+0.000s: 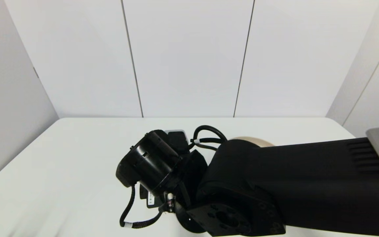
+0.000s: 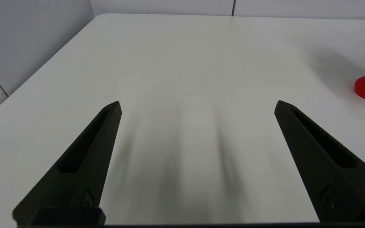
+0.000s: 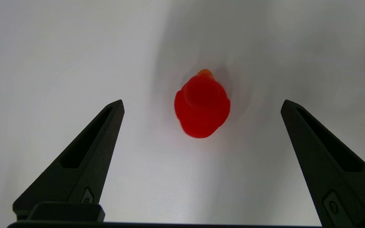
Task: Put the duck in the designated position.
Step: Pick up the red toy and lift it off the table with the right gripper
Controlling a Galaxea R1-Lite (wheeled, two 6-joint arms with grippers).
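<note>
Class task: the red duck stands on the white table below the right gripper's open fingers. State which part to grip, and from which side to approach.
Grip the duck across its rounded body, below the head, coming straight down from above. The right gripper is open with a finger on either side of the duck, which stands alone on the table.

Probably a lab: bare white table (image 1: 77, 158), plain white panel walls (image 1: 189, 59).

Plenty of bare table (image 3: 59, 47) all round the duck (image 3: 202, 107), so the wide-spread right gripper (image 3: 201, 103) has clear room either side. Nothing's crowding the left gripper (image 2: 196, 104) either.
</note>
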